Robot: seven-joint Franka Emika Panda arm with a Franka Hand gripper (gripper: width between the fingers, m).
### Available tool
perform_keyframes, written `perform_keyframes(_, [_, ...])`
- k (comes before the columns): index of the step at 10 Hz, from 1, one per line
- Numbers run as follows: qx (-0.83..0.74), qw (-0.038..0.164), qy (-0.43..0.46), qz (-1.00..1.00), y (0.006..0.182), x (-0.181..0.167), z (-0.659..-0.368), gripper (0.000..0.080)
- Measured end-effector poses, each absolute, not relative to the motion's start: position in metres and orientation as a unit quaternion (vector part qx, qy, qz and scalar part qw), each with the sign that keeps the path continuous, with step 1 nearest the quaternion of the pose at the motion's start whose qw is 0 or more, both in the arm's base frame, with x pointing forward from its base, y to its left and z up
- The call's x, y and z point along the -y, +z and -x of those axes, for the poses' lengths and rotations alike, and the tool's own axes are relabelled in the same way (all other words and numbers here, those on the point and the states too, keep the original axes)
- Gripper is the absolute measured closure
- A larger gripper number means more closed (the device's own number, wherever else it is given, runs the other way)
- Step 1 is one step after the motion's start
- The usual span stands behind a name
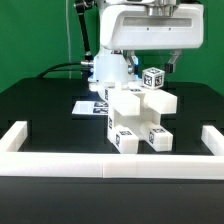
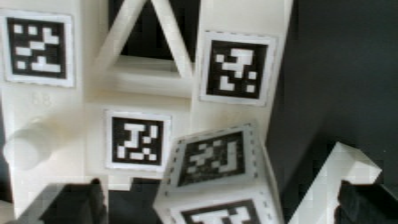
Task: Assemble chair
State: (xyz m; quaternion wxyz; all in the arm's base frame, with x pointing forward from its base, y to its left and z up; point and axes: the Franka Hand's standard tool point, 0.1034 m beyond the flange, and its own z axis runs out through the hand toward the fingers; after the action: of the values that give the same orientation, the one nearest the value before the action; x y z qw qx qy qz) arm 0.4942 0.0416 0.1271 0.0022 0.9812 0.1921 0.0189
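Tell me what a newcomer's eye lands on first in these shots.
The chunky white plastic chair model, covered in black-and-white square tags, stands partly put together in the middle of the black table. Directly above it hangs the white robot gripper, open, with its fingers on either side of the topmost tagged white block. A low white border wall runs along the table's near edge.

One chair [image 1: 135,118], pieces too clustered to count; one gripper [image 1: 151,66]; one marker board [image 1: 84,105]; one low border wall [image 1: 110,163] along the table's [image 1: 40,112] front edge; five tags [image 2: 237,67] show in the wrist view.
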Motion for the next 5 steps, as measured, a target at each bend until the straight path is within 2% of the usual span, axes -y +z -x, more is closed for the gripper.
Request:
perform_keyframes(4, [-0.220, 0.005, 0.019, -0.975, 0.1270, -0.0420, -0.4945, 0.0178])
perform_keyframes(5, [-0.220, 0.005, 0.019, -0.975, 0.1270, -0.0419, -0.4945, 0.0353])
